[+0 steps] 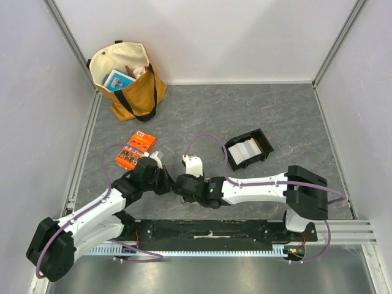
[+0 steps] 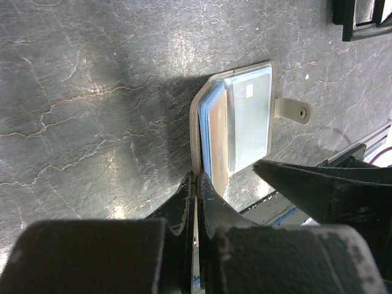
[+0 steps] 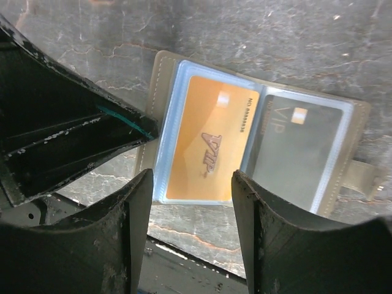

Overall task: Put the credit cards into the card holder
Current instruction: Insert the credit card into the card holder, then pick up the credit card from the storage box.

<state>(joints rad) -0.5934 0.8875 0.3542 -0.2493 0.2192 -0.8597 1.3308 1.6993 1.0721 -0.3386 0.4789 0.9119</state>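
Cards (image 1: 245, 152) left in tray (image 1: 268, 147) (pale stack, count unclear). Left wrist: holder (image 2: 236, 125) open flat, left gripper (image 2: 195, 180) pinched shut on its near edge. Right wrist: gold card (image 3: 208, 144), grey card (image 3: 297, 150) already sleeved; right gripper (image 3: 191, 177) spread open above. Judged partly done.

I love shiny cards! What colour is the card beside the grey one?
Orange-gold card, in the card holder; clearest from the right wrist view.
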